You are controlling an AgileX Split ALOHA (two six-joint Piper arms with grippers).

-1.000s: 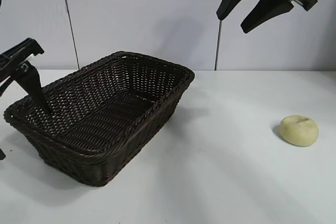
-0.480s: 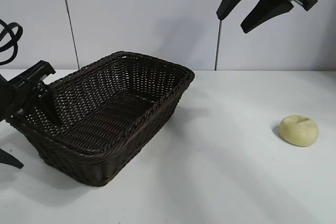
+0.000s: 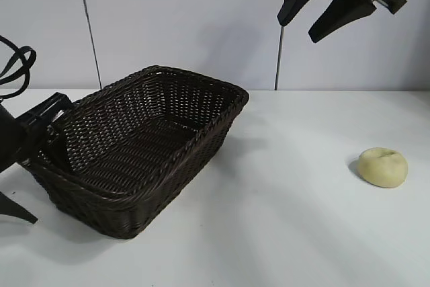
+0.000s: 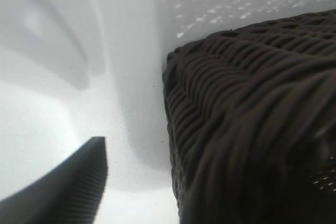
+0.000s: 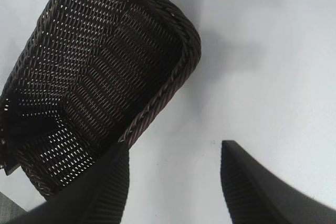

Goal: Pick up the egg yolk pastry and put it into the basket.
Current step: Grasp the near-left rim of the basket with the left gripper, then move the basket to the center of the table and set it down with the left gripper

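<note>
The egg yolk pastry point(image 3: 382, 167), a small pale yellow bun, lies on the white table at the right, far from both grippers. The dark brown wicker basket point(image 3: 232, 109) stands left of centre; it also shows in the right wrist view point(image 5: 105, 66) and close up in the left wrist view point(image 4: 247, 119). My left gripper point(image 3: 48, 193) is open astride the basket's left end wall, one finger inside and one finger point(image 4: 68, 192) outside near the table. My right gripper point(image 3: 297, 29) hangs open and empty high above the table, between basket and pastry point(image 5: 175, 145).
The white table point(image 3: 282, 233) stretches between the basket and the pastry. A pale wall with vertical seams stands behind. Nothing else lies on the table.
My left gripper has dropped and now straddles the basket's left end wall; the basket has not moved. The right arm and the pastry have not moved.
</note>
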